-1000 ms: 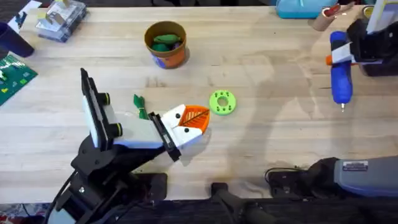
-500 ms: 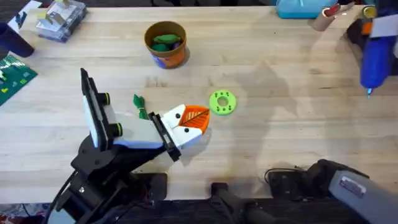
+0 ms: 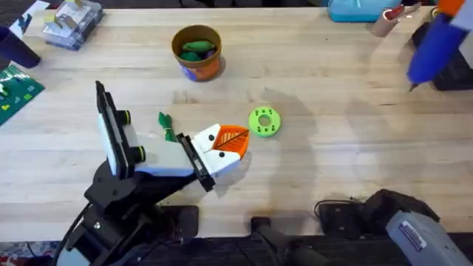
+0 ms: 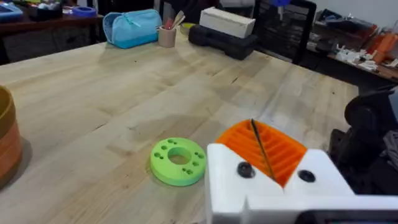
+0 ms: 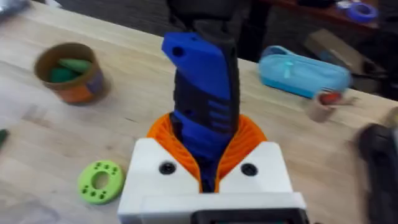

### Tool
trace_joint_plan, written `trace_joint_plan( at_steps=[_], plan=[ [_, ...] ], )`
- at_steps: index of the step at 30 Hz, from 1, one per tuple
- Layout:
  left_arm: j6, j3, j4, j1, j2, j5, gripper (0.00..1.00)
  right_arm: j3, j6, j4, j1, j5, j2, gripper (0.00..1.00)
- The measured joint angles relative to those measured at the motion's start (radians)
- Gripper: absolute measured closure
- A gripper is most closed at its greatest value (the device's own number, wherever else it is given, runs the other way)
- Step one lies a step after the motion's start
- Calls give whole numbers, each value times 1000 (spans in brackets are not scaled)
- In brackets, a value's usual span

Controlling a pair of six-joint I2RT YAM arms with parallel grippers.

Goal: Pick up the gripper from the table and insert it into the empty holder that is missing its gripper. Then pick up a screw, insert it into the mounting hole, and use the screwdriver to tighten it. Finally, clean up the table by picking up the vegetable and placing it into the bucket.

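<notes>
Blue screwdriver [image 3: 431, 46] is hanging tilted at the table's far right overhead. In my right wrist view the right gripper [image 5: 208, 168] is pinching it; left gripper [image 4: 273, 163] pressed together. It's risking slipping.

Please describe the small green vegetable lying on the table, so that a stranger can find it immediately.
Start at the white holder near the table's front-left. The vegetable lies on the wood just behind it. It is slender and leafy, unlike the round green disc with holes farther right.
</notes>
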Motion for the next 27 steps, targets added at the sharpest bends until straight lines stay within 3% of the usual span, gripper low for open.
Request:
trace_joint_plan(
  at_steps=[7,13,21,27],
  plan=[
    [0,0,0,0,0,0,989,-289,178,382,23,-224,-56,919],
    [0,0,0,0,0,0,989,-471,374,669,156,-288,-66,917],
    [0,0,0,0,0,-1,989,-500,473,769,422,-319,-51,916],
    [0,0,0,0,0,-2,989,-500,487,802,557,-327,-12,918]
  ],
)
